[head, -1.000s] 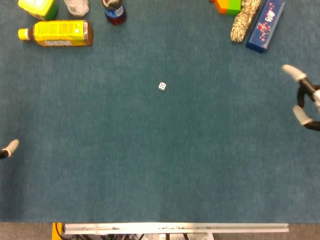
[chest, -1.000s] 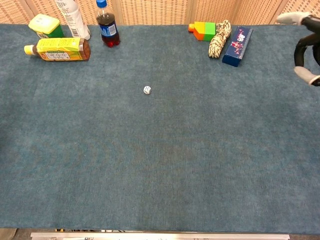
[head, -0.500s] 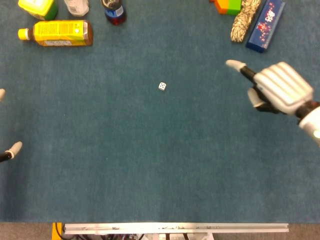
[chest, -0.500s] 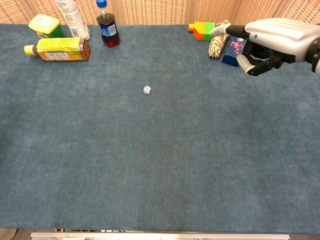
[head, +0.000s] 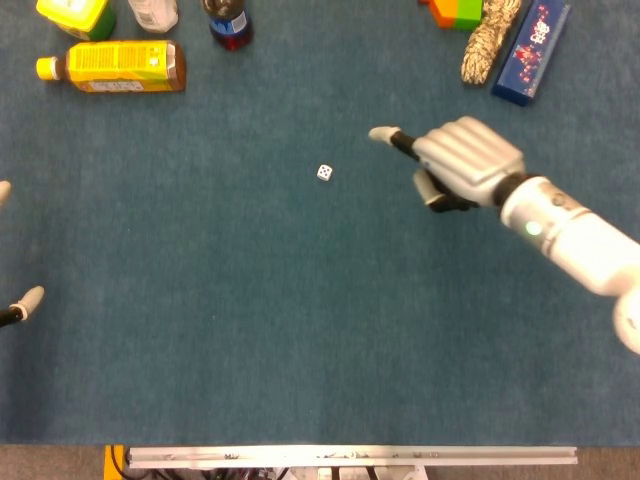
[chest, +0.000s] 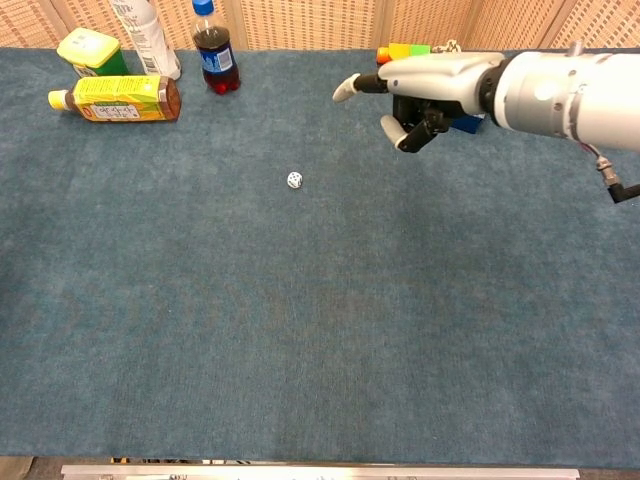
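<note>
Two hands are on my screens, over one wide table (head: 300, 330) covered in blue-green felt. My right hand (head: 460, 165) is the biggest thing in view: it hangs above the table's right half, toward the far edge, with one finger stretched out toward the left and the others curled under the palm. It holds nothing. Of my left hand (head: 15, 305) I see only pale fingertips at the table's left edge in the head view, so I cannot tell how it stands.

At the far left corner lies a yellow-labelled bottle (head: 115, 66) on its side, with a yellow-lidded green tub (head: 75, 14) and a white bottle (head: 155, 12) just behind it, and a dark cola bottle (head: 228, 22) standing upright beside them. At the far right corner sit a blue box (head: 530, 40), a coil of rope (head: 488, 38) touching its left side, and an orange-and-green block (head: 456, 11) next to the rope.

Smallest is the white die (head: 325, 173), resting alone on the felt in the far half near the middle of the table, a little left of my right hand's outstretched fingertip and apart from it.
</note>
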